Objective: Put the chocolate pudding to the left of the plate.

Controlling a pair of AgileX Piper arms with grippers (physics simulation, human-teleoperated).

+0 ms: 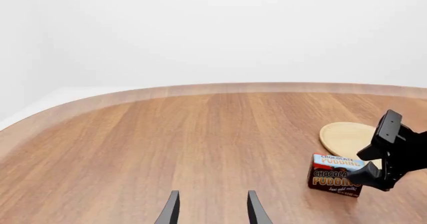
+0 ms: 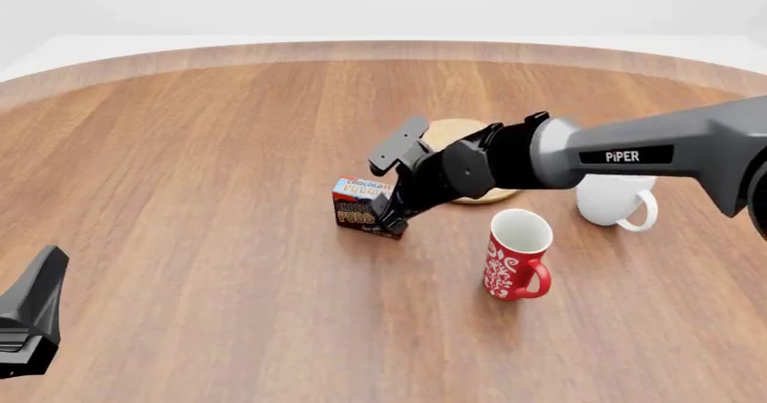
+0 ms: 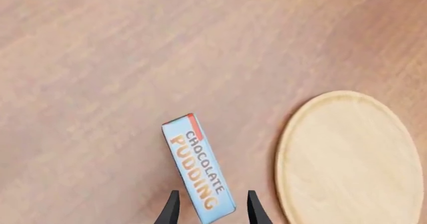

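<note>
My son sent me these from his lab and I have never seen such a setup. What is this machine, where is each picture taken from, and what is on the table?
These are simulator renders of two robot arms at a wooden table. One picture comes from a fixed camera behind and above the arms. The other two come from cameras mounted just behind each gripper, looking along its fingers.

On the table lie a round wooden plate, a chocolate pudding carton, a red mug and a white mug.

The right gripper has its fingers on either side of the carton's end, beside the plate. The fingers seem to stand a little apart from the carton, so it looks open rather than clamped. The left gripper is open, holds nothing, and hangs over bare wood near the table's left.
</note>
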